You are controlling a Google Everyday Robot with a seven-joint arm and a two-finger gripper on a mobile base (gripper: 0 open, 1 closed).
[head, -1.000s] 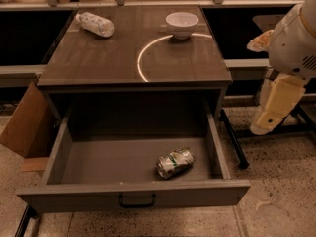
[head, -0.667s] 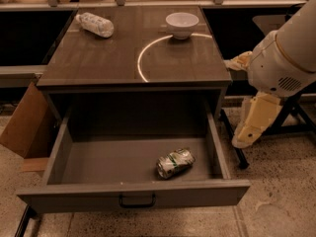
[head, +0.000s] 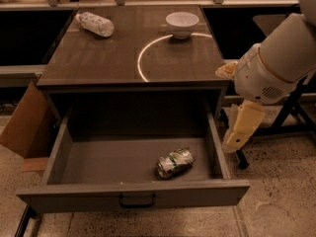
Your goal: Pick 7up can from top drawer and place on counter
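The 7up can [head: 175, 162], dented, green and white with silver ends, lies on its side on the floor of the open top drawer [head: 133, 194], right of centre and near the front. The brown glossy counter [head: 98, 53] with a pale circle line sits above the drawer. My gripper [head: 235, 141] hangs pale and pointing down from the white arm [head: 276, 63], outside the drawer's right wall, to the right of the can and above it. It holds nothing that I can see.
A clear plastic bottle [head: 96, 23] lies at the counter's back left. A white bowl [head: 182, 23] stands at the back right on the circle line. A cardboard box [head: 24, 127] leans left of the cabinet. Black stand legs [head: 291, 107] are at the right.
The arm and gripper have moved left and down, from the right edge of the view towards the drawer's right side. The can and drawer have not moved.
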